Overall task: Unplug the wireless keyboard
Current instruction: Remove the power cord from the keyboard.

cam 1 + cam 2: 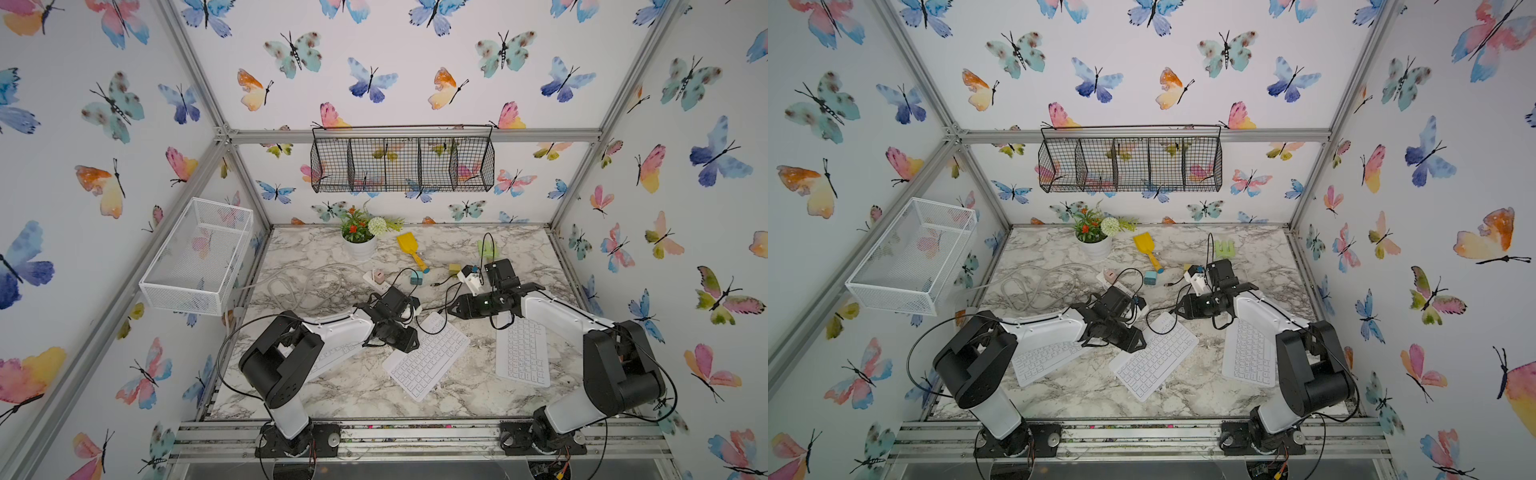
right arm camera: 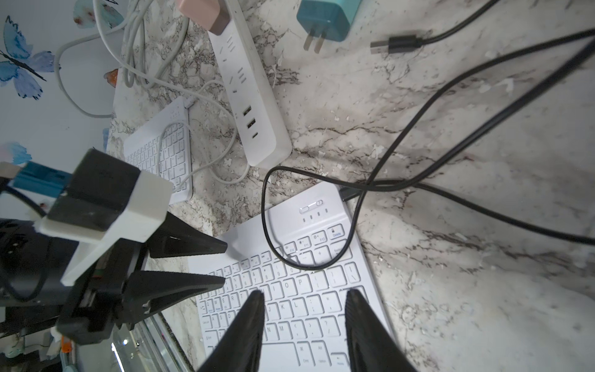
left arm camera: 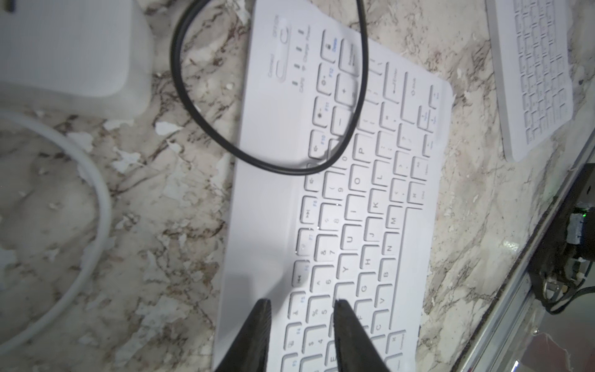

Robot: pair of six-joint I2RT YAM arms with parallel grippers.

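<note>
The white wireless keyboard point(image 1: 428, 359) point(image 1: 1154, 361) lies tilted in the middle of the marble table. A black cable point(image 2: 267, 232) loops over its top keys. The cable's plug point(image 2: 347, 193) sits at the keyboard's far corner edge. My left gripper point(image 3: 302, 302) point(image 1: 409, 334) hovers over the keyboard's left half, open, with nothing between its fingers. My right gripper point(image 2: 306, 293) point(image 1: 453, 309) is above the keyboard's right keys, also open and empty. The right wrist view shows the left gripper point(image 2: 223, 262) close beside the right one.
Two more white keyboards lie left point(image 1: 1046, 357) and right point(image 1: 523, 353). A white power strip point(image 2: 254, 106) with a pink adapter point(image 2: 206, 13), a teal charger point(image 2: 325, 19) and a loose black USB plug point(image 2: 396, 43) lie behind. Further back are a flowerpot point(image 1: 359, 243) and a yellow shovel point(image 1: 409, 247).
</note>
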